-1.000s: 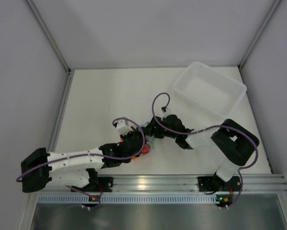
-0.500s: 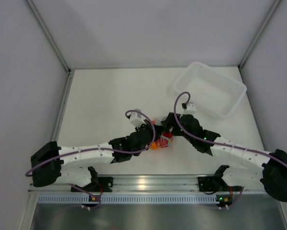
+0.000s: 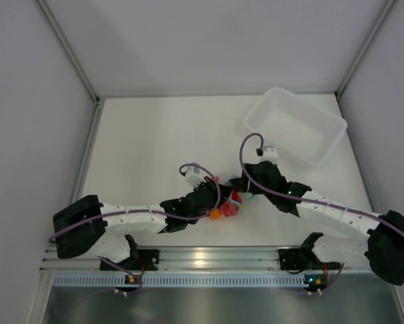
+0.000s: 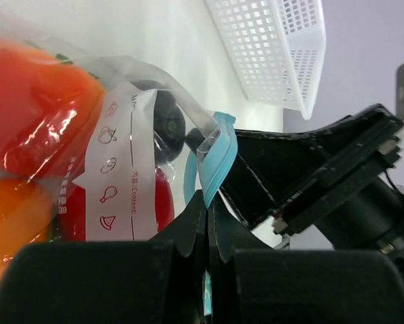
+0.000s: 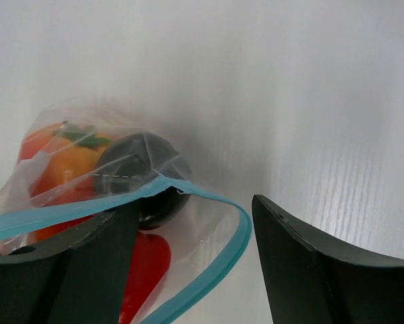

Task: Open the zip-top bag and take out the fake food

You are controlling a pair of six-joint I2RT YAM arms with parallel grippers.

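I judge the job barely past its opening stage. The zip-top bag (image 3: pixel 230 202) lies mid-table (image 3: pixel 148 148), between my two arms, well apart from the white perforated tray (image 3: pixel 323 145) at the far right. The left gripper (image 4: pixel 206 202) is pinched tight on one lip of the bag, right at the light-blue zip strip (image 4: pixel 218 158). The right gripper (image 5: pixel 193 206) stands with its fingers apart, straddling the strip's other lip but clamped on nothing that I can see.

From the right wrist the strip bows out in a loop, so the mouth looks parted at that end; how far along the seal has come undone I cannot tell. None of the fake food is out: the dark round piece (image 5: pixel 137 169), an orange fruit (image 5: pixel 70 165) and the red pepper (image 5: pixel 144 270) all sit inside the plastic. Widening the mouth and removing every piece is what remains.

The bag carries a white write-on panel (image 4: pixel 117 169) printed in red: small food icons and a word that I read as "Content". The smaller characters are too fine to read, and I see no brand.
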